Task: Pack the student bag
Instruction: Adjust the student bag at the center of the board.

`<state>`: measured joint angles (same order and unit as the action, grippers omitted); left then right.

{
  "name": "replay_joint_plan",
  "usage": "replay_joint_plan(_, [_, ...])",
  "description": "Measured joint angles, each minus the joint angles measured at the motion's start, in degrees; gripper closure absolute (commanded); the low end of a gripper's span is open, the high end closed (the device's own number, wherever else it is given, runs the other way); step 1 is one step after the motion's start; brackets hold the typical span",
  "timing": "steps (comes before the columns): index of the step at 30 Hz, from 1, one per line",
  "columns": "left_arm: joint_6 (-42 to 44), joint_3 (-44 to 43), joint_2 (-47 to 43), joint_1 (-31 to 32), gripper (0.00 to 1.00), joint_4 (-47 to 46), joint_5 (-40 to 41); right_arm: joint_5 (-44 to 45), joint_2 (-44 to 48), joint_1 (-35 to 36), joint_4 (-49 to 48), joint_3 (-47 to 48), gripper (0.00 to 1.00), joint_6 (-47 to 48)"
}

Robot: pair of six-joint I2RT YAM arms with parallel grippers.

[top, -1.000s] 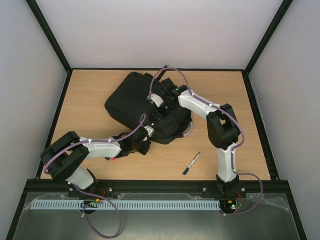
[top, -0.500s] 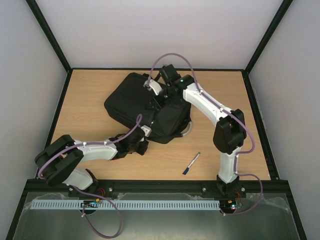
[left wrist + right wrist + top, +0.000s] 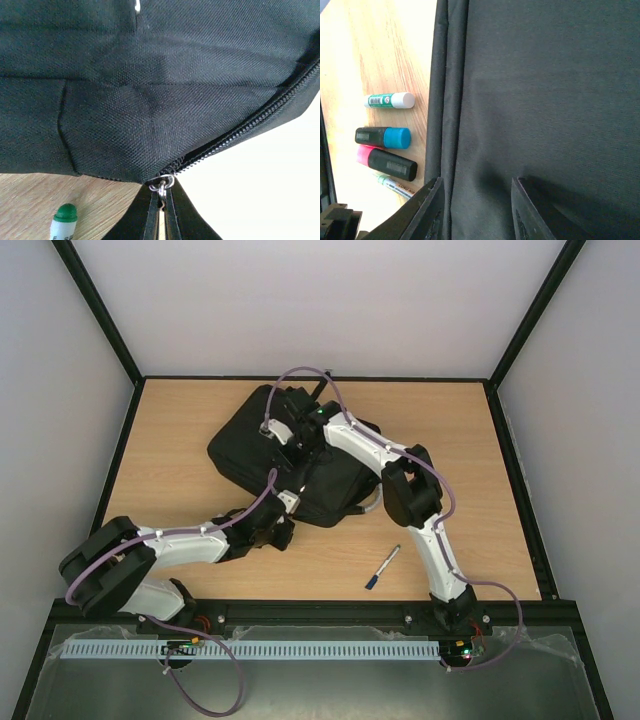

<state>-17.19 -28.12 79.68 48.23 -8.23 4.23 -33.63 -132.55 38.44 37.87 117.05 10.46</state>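
Student bag lies mid-table; left gripper pinches its zip pull at the near edge, right gripper sits part-open above its far panel.

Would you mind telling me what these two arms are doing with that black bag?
They are packing the student bag, which lies on the table. The left gripper is pinched shut on the zip pull at the bag's near edge. The right gripper is over the bag's top panel, fingers apart and holding nothing. Markers lie on the wood beside the bag, and a pen lies nearer the right arm's base, not yet packed.
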Motion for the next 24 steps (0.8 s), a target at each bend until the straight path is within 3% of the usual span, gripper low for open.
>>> replay_joint_plan(7, [-1.8,-0.6,3.5,0.4,0.98,-1.8,-2.1,1.0,0.0,0.7,-0.7,-0.7,0.63,-1.4])
replay_joint_plan(12, [-2.7,-6.6,11.0,5.1,0.98,-2.7,-1.6,0.9,0.0,0.7,-0.5,-1.1,0.63,-2.0])
replay_joint_plan(19, [-3.5,-10.8,12.6,9.5,0.97,-2.7,0.7,0.0,-0.5,0.7,0.3,-1.3,0.64,-2.2])
replay_joint_plan(21, [-3.6,-11.3,12.6,10.2,0.93,-2.7,1.5,-0.2,-0.5,0.7,0.7,-1.3,0.64,-2.2])
replay_joint_plan(24, [-3.4,-12.4,12.7,10.8,0.78,-1.4,1.9,-0.3,-0.4,0.7,1.3,-1.3,0.61,-2.0])
